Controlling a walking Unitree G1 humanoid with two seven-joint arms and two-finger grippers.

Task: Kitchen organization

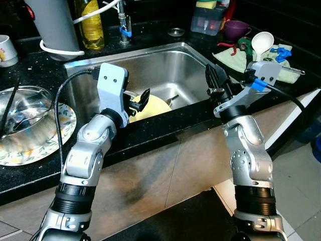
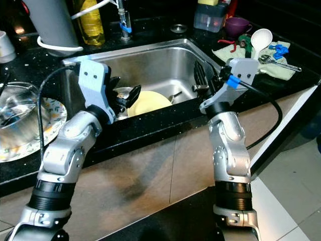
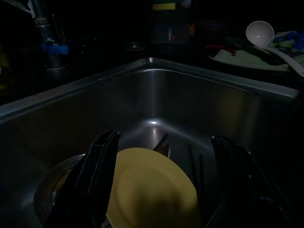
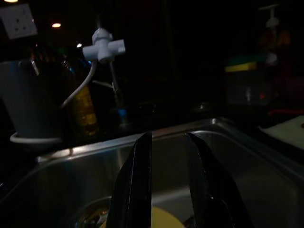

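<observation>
- Yellow plate (image 1: 150, 107) lies on the floor of the steel sink (image 1: 165, 55), leaning over a round metal dish and some cutlery near the sink's front wall.
- Left gripper (image 1: 136, 103) hangs just above the plate's near rim, fingers (image 3: 97, 175) spread wide and holding nothing.
- Right gripper (image 1: 217, 83) sits over the sink's right front corner, its fingers (image 4: 135, 185) a little apart and empty, pointing towards the tap.
- Likely trouble: the plate looks smooth and possibly wet, so a pinch on its thin rim may slip and drop it onto the cutlery; the front wall of the sink also crowds the left wrist as it dips.
- On the tabletop's left edge, a glass bowl (image 1: 22, 108) with utensils rests on a patterned plate (image 1: 55, 143), near the left elbow; a swing that way could knock it.
- Behind the sink stand a grey jug (image 1: 52, 25), an oil bottle (image 1: 90, 22) and the tap (image 1: 124, 27).
- Near the right corner, a white ladle (image 1: 262, 42) and purple cup (image 1: 235, 29) sit by a green cloth (image 1: 235, 57).
</observation>
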